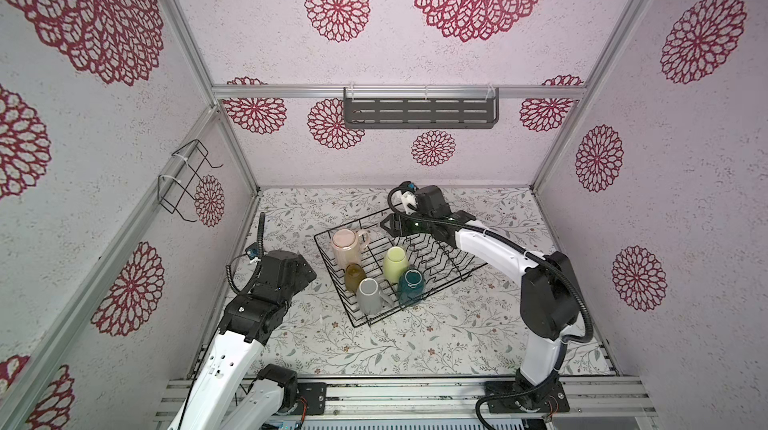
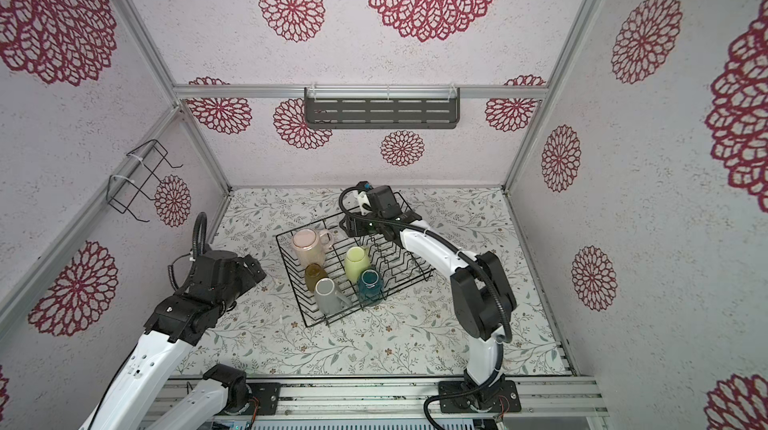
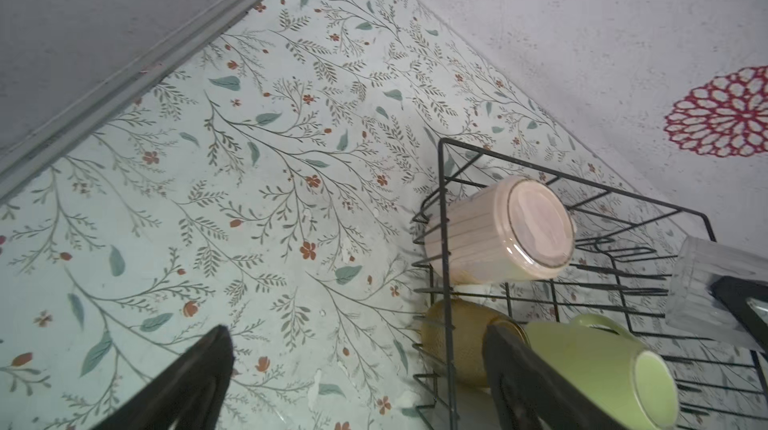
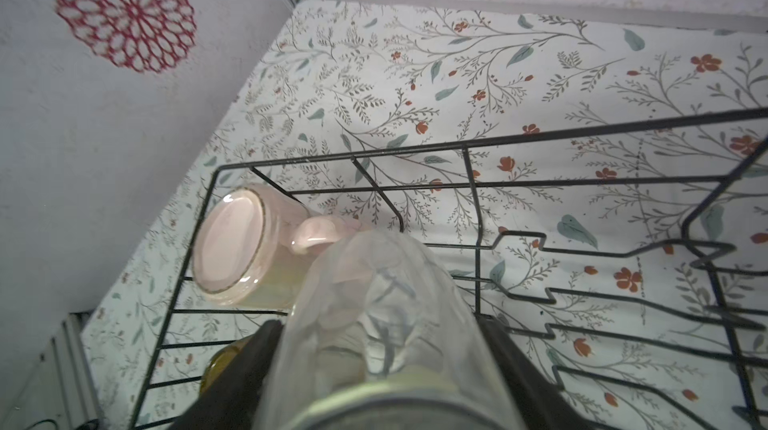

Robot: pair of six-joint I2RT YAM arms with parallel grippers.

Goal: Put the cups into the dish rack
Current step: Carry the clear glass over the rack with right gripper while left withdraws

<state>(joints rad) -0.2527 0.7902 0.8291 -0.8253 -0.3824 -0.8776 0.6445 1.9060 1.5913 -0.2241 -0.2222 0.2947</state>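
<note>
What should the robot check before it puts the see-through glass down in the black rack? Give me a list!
1. Small clear glass held in the right end effector: ok.
2. Glass hanging over the dish rack: ok.
3. Bare rack wires under the glass for a landing spot: ok.
4. Gap between the glass and the large pink mug: cannot tell; they overlap in the right wrist view.
5. Left end effector open, empty and outside the rack: ok.
</note>
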